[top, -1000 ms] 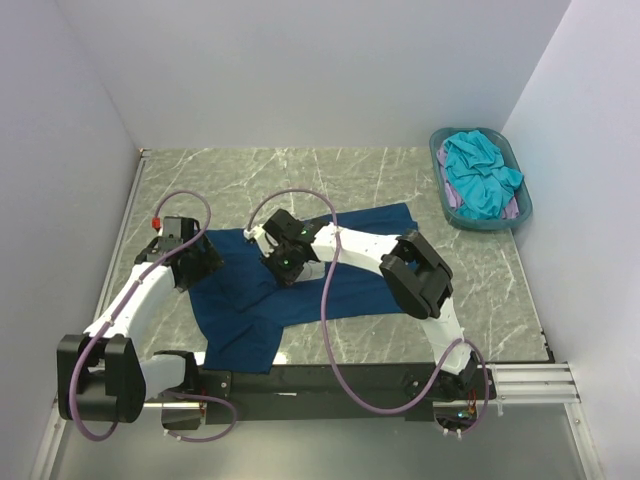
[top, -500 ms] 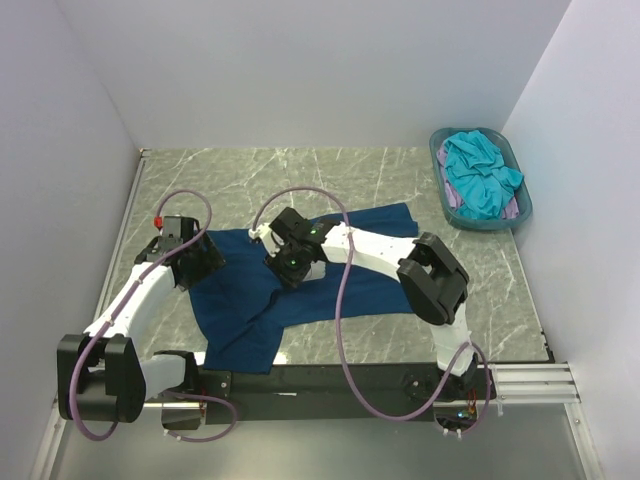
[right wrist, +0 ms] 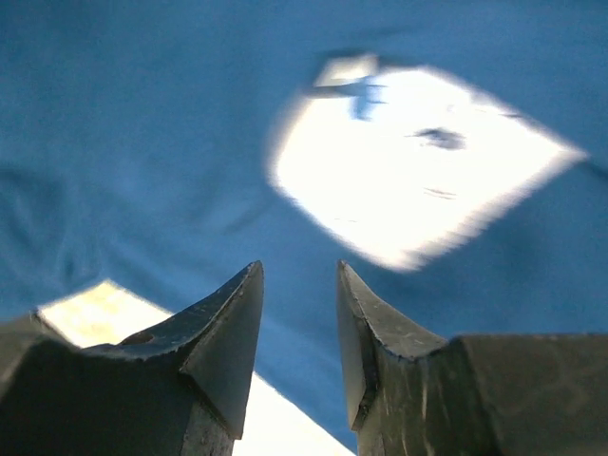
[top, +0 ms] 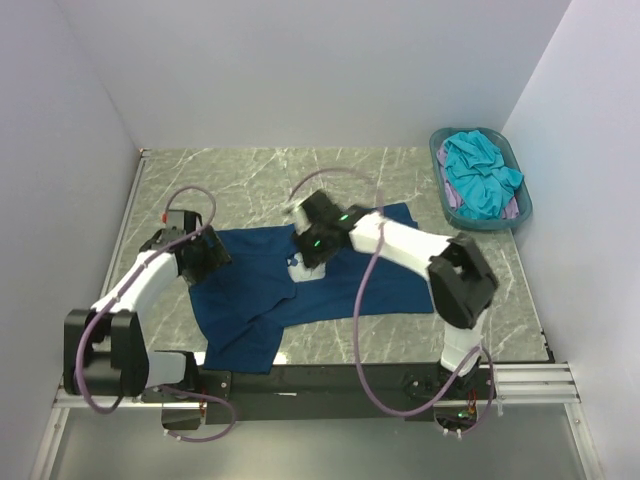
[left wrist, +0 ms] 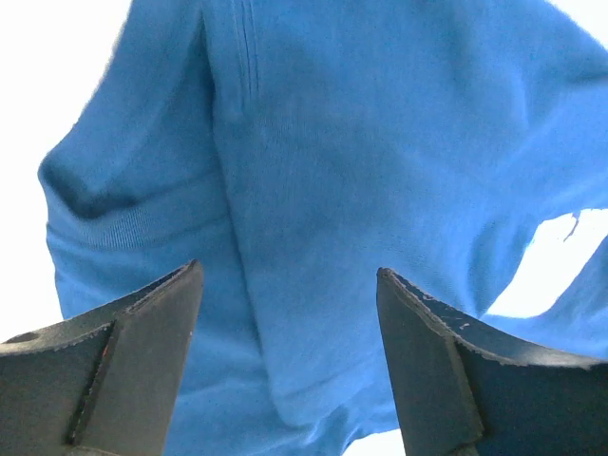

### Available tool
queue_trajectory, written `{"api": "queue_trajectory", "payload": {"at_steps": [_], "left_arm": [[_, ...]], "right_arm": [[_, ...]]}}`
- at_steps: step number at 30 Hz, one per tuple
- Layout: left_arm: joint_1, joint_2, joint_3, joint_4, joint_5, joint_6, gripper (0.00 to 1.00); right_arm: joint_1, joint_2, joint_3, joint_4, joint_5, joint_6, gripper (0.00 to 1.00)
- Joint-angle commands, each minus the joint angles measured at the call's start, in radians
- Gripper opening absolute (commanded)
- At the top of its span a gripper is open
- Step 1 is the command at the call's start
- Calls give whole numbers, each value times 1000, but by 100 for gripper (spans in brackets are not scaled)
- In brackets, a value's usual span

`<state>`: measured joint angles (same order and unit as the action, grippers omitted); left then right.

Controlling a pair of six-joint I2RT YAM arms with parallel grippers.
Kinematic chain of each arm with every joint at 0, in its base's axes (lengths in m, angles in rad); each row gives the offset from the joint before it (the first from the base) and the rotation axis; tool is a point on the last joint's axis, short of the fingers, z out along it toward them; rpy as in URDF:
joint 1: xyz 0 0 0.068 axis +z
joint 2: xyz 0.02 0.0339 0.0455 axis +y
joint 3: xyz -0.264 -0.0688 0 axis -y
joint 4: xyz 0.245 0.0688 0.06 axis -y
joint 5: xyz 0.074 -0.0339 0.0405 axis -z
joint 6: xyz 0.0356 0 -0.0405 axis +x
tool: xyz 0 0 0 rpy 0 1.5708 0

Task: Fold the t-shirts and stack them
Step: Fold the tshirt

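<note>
A dark navy t-shirt (top: 340, 285) lies spread on the marble table, its small white chest print (top: 298, 268) facing up. My left gripper (top: 212, 258) hovers over the shirt's left sleeve, jaws wide open (left wrist: 287, 271) with only blue cloth (left wrist: 361, 142) below. My right gripper (top: 308, 255) sits over the shirt's upper middle, just behind the print. Its jaws (right wrist: 299, 266) stand apart with nothing between them, and the white print (right wrist: 418, 190) shows blurred beyond them. A turquoise t-shirt (top: 480, 172) is bundled in the basket with a pale lilac one (top: 453, 200) under it.
The teal plastic basket (top: 520, 215) stands at the back right corner. White walls close in the left, back and right sides. The black rail (top: 330, 380) with both arm bases runs along the near edge. Purple cables loop over each arm.
My right gripper has opened, let go of the cloth and moved back and to the right. The shirt's upper part now lies flatter and the print shows. The left gripper barely shifted.
</note>
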<state>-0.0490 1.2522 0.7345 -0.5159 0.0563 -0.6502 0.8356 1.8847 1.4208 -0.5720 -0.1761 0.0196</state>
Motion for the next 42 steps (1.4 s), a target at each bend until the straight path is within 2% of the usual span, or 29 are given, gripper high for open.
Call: {"api": "queue_trajectory", "payload": {"at_steps": [1,8,10,11,12,15,22,26,31,36,42], "left_arm": [[34,56,98,27,-13,-31,79],[153,248,297,40,-39,-60,74],[161,328,341,36,-29,-58,69],[161,351,379,36,-17,-54,65],[161,390,394,40,-6,-51,58],[161,464,451,34,13,-34,48],[163,541,510,11,-21,4,47],[161,540,497,7,-44,18,48],[156,472,465,-10,-53,49,54],[110,345,375,-13,-142,84,63],[84,259,298,2,-208,100,68]], "right_arm": [[-169,-119,-25,69,108,167,44],[-493,-151,-40,103,136,342,47],[-574,-119,-22,116,116,388,47],[-595,-105,-14,119,100,398,46],[-615,-73,6,123,96,407,46],[-658,-1,59,130,70,389,43],[-658,109,141,121,-25,353,38],[-629,140,168,109,18,350,38],[-584,220,263,46,67,330,39],[-538,287,358,-43,138,309,39],[-484,292,366,-126,200,304,39]]}}
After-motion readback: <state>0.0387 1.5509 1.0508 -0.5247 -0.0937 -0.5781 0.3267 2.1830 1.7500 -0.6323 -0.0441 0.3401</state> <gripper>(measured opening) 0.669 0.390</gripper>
